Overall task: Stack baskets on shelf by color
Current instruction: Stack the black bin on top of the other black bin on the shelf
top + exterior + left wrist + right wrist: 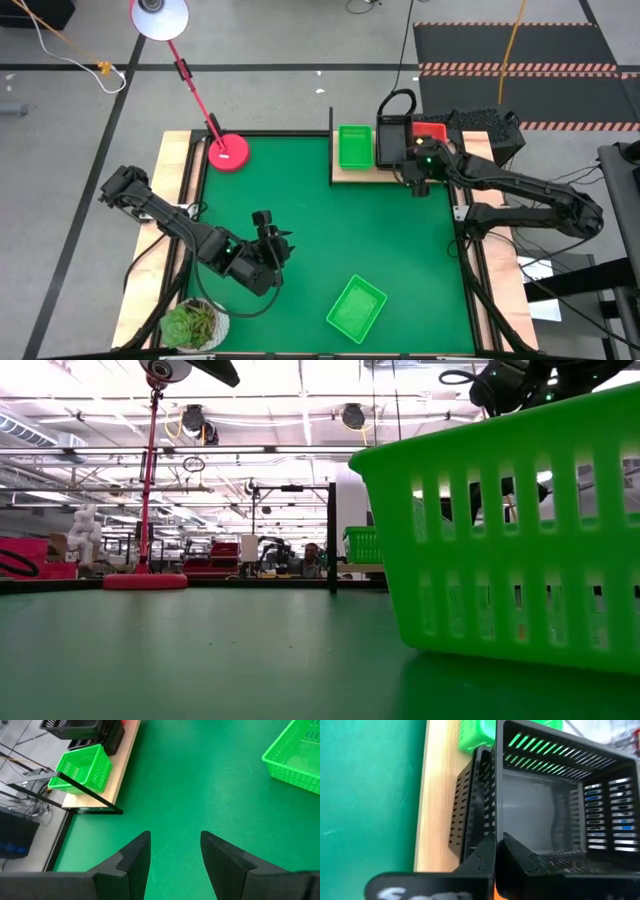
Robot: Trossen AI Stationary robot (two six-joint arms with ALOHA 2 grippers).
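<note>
The light wooden shelf [350,173] lies at the mat's far edge. A green basket [352,146] sits on its left part, and an orange-red one [432,130] shows at its right end. My right gripper [495,852] is over the shelf's middle, shut on a black basket [555,815], with another black basket [470,812] resting on the board beside it. A loose green basket [356,308] lies on the mat near the front edge and fills the low view's right [510,540]. My left gripper [175,852] hovers open above the mat, left of centre [270,240]. My right gripper pinches the black basket's near side wall [495,805], one finger [520,862] inside the basket and the other finger [480,857] outside. It comes from the table's right side. The basket sits tilted, above and partly over the black basket on the shelf.
A red round lamp base [228,152] stands at the mat's far left corner, its stem leaning back. A potted plant [195,322] sits at the near left corner. A thin black frame [75,787] rises at the shelf's left end. Open green mat [330,230] lies between the arms.
</note>
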